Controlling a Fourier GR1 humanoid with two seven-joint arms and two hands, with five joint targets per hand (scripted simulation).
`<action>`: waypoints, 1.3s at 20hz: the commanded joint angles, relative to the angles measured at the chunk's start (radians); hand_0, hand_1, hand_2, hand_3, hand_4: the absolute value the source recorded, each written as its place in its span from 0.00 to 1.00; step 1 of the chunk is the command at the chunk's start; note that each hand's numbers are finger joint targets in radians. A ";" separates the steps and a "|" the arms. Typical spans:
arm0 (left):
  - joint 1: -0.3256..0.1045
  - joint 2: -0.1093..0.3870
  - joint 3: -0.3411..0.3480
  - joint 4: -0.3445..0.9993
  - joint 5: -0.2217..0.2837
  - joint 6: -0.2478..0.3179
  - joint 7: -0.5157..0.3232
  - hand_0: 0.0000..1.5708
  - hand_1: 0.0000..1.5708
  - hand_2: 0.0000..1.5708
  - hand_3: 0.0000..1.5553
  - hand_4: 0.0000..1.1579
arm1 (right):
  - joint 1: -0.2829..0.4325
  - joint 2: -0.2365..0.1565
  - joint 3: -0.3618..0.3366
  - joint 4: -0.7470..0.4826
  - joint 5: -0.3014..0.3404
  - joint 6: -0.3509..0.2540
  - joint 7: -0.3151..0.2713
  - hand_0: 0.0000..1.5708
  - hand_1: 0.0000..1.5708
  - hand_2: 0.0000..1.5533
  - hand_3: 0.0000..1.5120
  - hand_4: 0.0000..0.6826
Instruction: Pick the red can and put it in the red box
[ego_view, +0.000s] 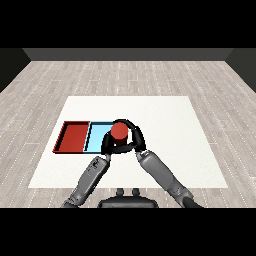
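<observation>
A white table (150, 107) fills the middle of the frame, its top a plain, unmarked sheet that widens toward the lower edge. All around it lies a floor (55, 82) of pale grey-brown wooden planks, laid in long boards with visible seams, reaching to the left and right edges of the frame. Along the top runs a dark grey wall (125, 54), meeting the floor in a straight line, with its ends slanting down at the upper left and upper right corners. The light is even and soft.
</observation>
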 joint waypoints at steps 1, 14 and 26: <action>-0.032 -0.005 0.046 0.007 0.000 -0.024 -0.008 1.00 1.00 0.99 0.96 0.89 | 0.001 0.000 -0.001 0.005 0.039 0.017 0.038 0.00 0.00 0.00 0.00 0.00; 0.000 0.015 0.059 -0.023 -0.080 -0.016 0.019 1.00 1.00 1.00 0.96 0.98 | 0.116 -0.055 -0.195 -0.216 -0.047 0.150 0.023 0.00 0.00 0.00 0.00 0.00; 0.051 0.190 0.270 -0.002 -0.073 -0.080 -0.012 1.00 1.00 1.00 0.96 0.97 | 0.471 -0.138 -0.345 -0.379 -0.207 0.244 -0.166 0.00 0.00 0.00 0.00 0.00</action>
